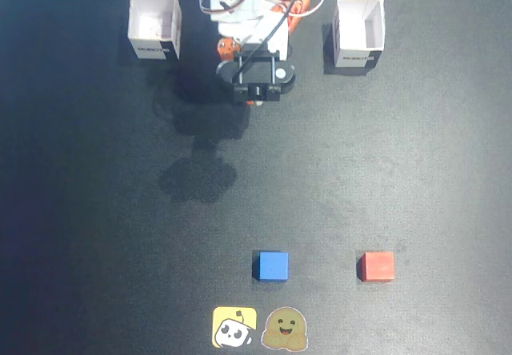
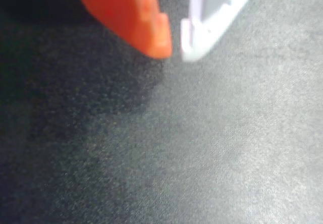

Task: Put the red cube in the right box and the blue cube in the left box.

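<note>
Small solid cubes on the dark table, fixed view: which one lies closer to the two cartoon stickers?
The small solid blue cube. It sits just above the two cartoon stickers, while the small solid red cube lies farther right.

1. Left box (image 1: 154, 24): black printed label on near side, fixed view; letters too small to read.
2. Right box (image 1: 359, 32): same kind of black label, near side; also unreadable.
3. No other text anywhere.

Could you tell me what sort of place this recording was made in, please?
Probably a hobby or lab tabletop set up for robot practice: a plain dark mat, two white card boxes beside a small arm, two coloured cubes, and cartoon stickers at the near edge.
</note>
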